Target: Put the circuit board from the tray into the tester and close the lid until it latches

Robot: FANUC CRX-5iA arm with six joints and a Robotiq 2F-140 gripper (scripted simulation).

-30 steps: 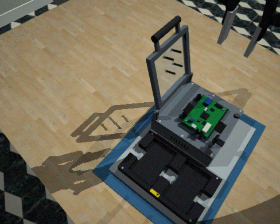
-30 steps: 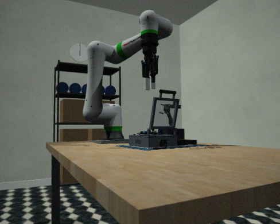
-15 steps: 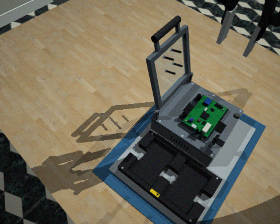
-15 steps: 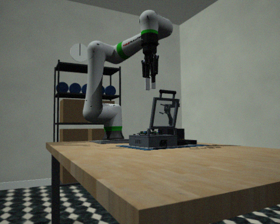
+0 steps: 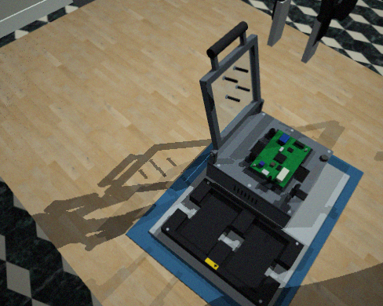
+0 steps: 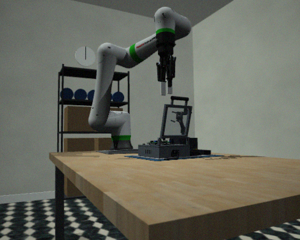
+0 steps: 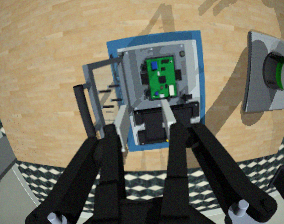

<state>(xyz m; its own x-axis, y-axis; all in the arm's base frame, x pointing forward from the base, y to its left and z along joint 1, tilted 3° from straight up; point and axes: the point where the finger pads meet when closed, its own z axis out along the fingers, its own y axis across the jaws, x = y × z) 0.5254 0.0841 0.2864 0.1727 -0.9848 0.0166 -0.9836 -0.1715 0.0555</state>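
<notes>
The green circuit board [image 5: 279, 158] [image 7: 162, 79] lies face up on the tester [image 5: 235, 168] [image 6: 150, 151], its white connector [image 5: 282, 174] toward the tray side, near the latch hook [image 5: 297, 192] [image 7: 186, 97]. It looks flat; the pins and holes cannot be made out. The lid [image 5: 256, 67] [image 6: 163, 123] [image 7: 84, 111] stands upright, open, with its black handle [image 5: 227, 40] [image 6: 179, 98] on top. My gripper [image 5: 289, 52] [image 6: 166, 93] [image 7: 145, 111] is partly open and empty, pointing down, higher than the handle and apart from it.
The black tray [image 5: 211, 217] [image 7: 152, 131] beside the tester has two pockets, both without a board. Tester and tray stand on a blue-edged mat [image 5: 350, 169] on the wooden table [image 6: 205, 181]. The raised lid stands up as an obstacle. The robot's base plate [image 7: 253, 97] is off to one side.
</notes>
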